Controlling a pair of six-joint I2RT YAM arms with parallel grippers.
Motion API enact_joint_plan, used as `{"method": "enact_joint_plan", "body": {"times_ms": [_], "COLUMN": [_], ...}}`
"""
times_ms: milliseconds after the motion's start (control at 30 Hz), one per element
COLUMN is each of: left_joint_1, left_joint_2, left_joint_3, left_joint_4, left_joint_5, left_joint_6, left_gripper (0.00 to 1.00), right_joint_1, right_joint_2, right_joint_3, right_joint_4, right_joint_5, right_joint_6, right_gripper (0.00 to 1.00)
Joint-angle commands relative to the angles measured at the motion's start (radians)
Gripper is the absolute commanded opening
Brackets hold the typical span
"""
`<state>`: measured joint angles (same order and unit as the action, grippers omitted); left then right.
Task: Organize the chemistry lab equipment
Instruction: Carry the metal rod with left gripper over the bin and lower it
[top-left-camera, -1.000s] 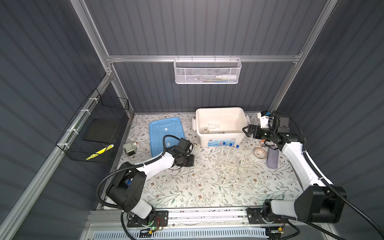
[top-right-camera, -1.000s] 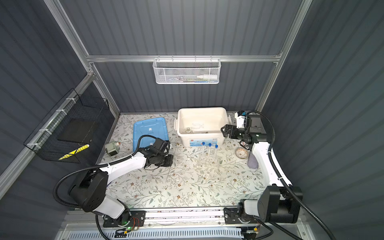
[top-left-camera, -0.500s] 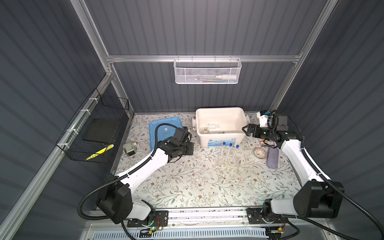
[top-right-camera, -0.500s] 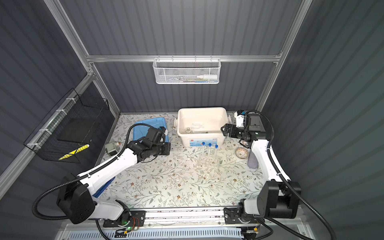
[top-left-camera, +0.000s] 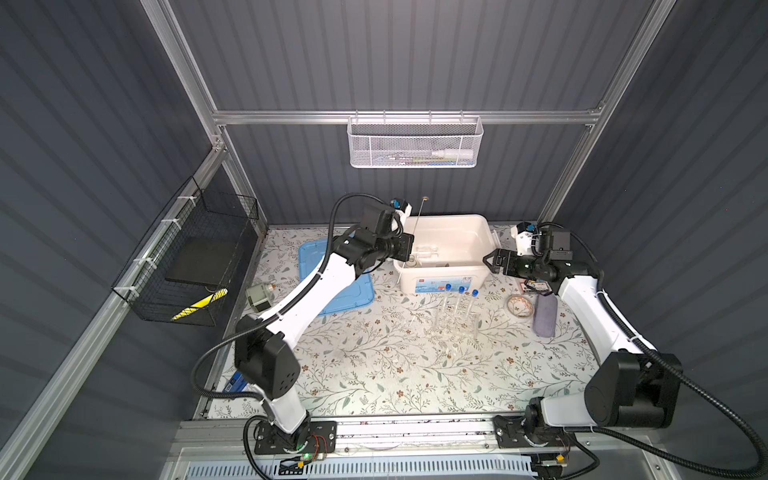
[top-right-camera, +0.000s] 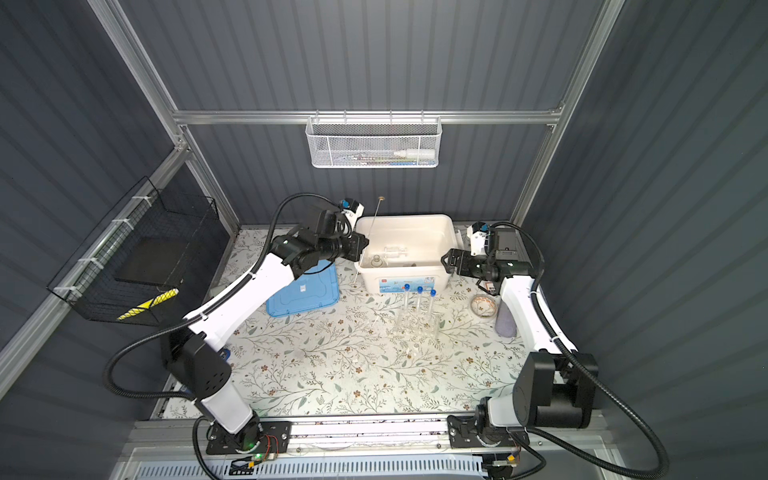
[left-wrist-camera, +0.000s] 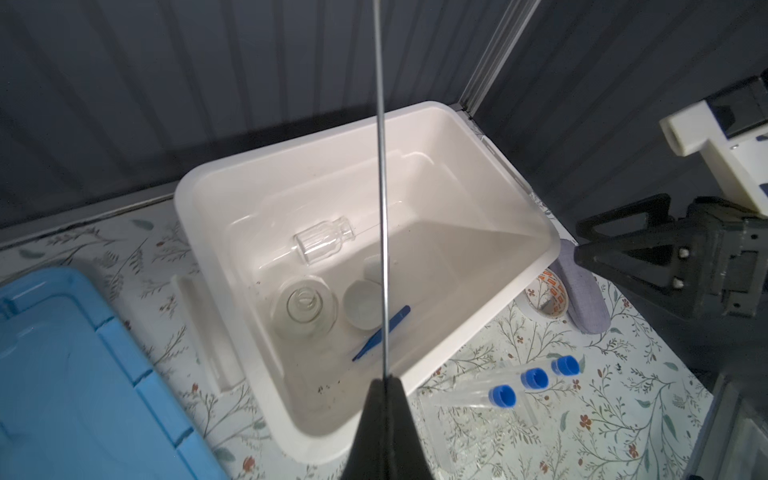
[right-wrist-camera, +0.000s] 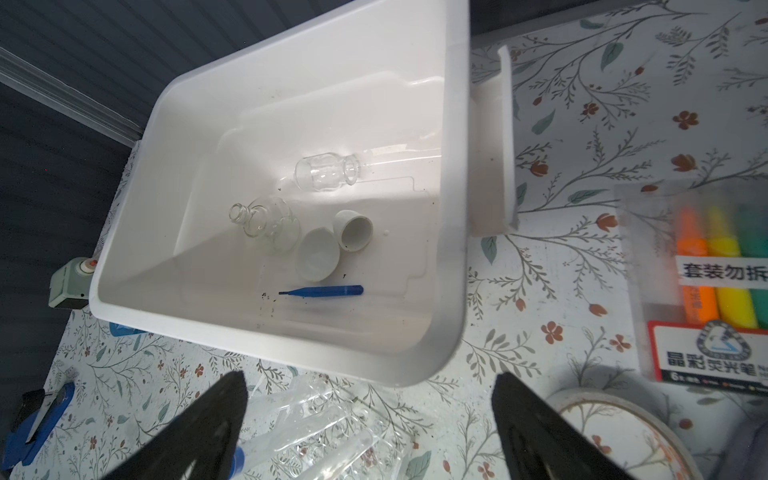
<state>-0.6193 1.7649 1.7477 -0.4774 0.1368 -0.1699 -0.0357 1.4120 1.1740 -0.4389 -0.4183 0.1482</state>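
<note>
My left gripper (top-left-camera: 410, 246) (left-wrist-camera: 385, 380) is shut on the thin rod (top-left-camera: 417, 224) (left-wrist-camera: 382, 166), which stands steeply over the left rim of the white bin (top-left-camera: 449, 217) (left-wrist-camera: 291, 153). In the bin lie two clear flasks (left-wrist-camera: 324, 247) (right-wrist-camera: 266, 222), two small white dishes (right-wrist-camera: 318, 253) and blue tweezers (right-wrist-camera: 322, 291). Three blue-capped test tubes (top-left-camera: 457, 297) (left-wrist-camera: 534, 378) stand in the clear rack (top-left-camera: 455, 326) in front of the bin. My right gripper (top-left-camera: 490, 259) (right-wrist-camera: 370, 376) hangs open by the bin's right front corner, holding nothing.
A blue lid (top-left-camera: 353, 295) lies left of the bin, partly under my left arm. A grey motor (top-left-camera: 259, 296) sits at the mat's left edge. A highlighter pack (right-wrist-camera: 723, 270), a tape roll (top-left-camera: 519, 305) and a grey pouch (top-left-camera: 545, 316) lie at the right. A stapler (right-wrist-camera: 37, 419) is near the front left.
My left gripper has risen from the mat beside the blue lid and swung back and right to the bin's left rim. The right gripper has barely moved.
</note>
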Motion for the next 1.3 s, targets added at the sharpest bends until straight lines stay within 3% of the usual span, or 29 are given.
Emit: {"method": "enact_joint_plan", "body": {"times_ms": [0, 467, 1267], "left_joint_1": [0.012, 0.025, 0.036], "left_joint_2": [0.113, 0.557, 0.751], "left_joint_3": [0.129, 0.735, 0.704], "left_joint_4": [-0.029, -0.193, -0.09], "left_joint_5": [0.123, 0.33, 0.498], "left_joint_6": [0.109, 0.252, 0.277], "left_gripper": [0.0, 0.0, 0.02], "right_joint_1": [0.003, 0.003, 0.003], "right_joint_2": [0.0, 0.019, 0.069], "right_joint_3": [0.002, -0.009, -0.004], "right_joint_4": [-0.002, 0.001, 0.012], "right_joint_5": [0.009, 0.025, 0.021], "right_joint_6": [-0.021, -0.027, -0.013], "right_gripper": [0.94, 0.93, 0.93]}}
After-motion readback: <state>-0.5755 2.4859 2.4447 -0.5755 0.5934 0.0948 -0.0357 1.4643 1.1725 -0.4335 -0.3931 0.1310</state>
